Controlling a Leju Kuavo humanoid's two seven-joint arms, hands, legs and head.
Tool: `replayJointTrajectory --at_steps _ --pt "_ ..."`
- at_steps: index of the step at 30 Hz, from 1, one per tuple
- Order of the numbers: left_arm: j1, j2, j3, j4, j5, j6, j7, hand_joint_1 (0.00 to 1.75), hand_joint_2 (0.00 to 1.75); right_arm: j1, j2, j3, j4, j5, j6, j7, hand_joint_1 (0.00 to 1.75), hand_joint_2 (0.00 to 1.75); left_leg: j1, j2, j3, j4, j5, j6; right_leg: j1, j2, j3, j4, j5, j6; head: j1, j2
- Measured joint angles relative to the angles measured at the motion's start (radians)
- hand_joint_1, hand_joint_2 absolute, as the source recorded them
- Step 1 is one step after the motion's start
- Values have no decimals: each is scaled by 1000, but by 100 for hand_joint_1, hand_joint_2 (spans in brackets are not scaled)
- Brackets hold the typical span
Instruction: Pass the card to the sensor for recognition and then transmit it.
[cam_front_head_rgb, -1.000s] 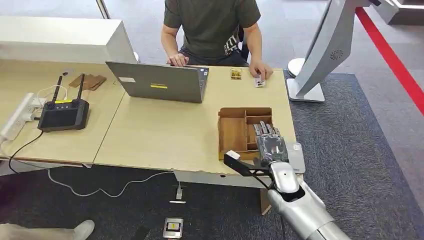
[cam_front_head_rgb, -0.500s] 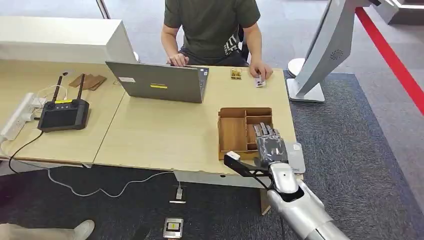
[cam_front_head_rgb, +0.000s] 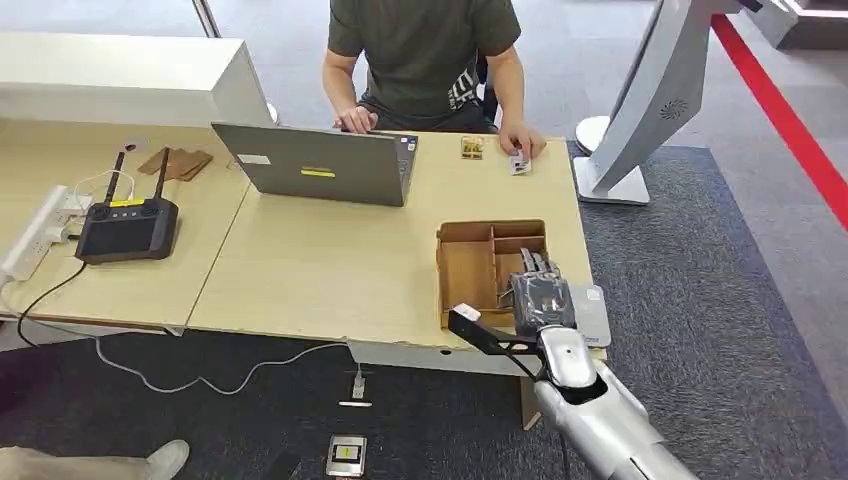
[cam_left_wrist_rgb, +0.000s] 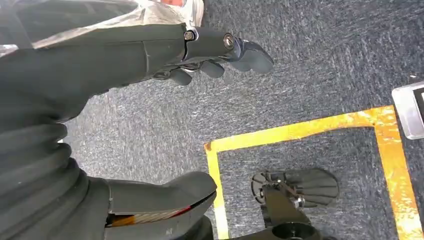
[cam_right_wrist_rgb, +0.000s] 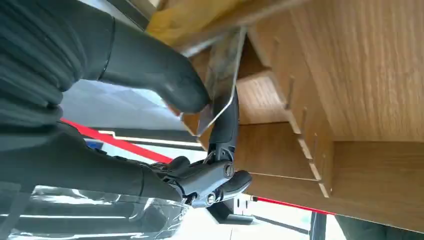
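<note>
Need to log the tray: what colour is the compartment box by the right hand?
Light brown wood, seen best in the head view: box, right hand.

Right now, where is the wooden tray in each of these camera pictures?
Head view: tray at the near right corner of the table, partly under the right hand.
Left wrist view: not in it; this one faces the carpet.
Right wrist view: tray across the right side, turned sideways.
Shared landmark: the right hand, at the tray in both views.

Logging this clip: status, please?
Right hand pinches card in wooden tray. Left hand hangs empty. Tray dividers close around.
</note>
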Motion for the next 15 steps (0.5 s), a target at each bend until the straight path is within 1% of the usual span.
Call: replayJointTrajectory --at_steps 6,13,15 --pt "1 0 1 0 0 0 0 0 175 2 -3 -3 -12 -16 -16 0 175 175 0 0 0 0 0 0 0 0 0 0 0 0 0 0" --pt "3 0 4 0 -6 0 0 0 175 -1 -30 -33 -131 -32 -66 8 175 175 0 0 0 0 0 0 0 0 0 0 0 0 0 0" --pt "3 0 7 0 -10 0 0 0 175 -9 -40 -45 -168 -34 -67 9 175 175 0 0 0 0 0 0 0 0 0 0 0 0 0 0"
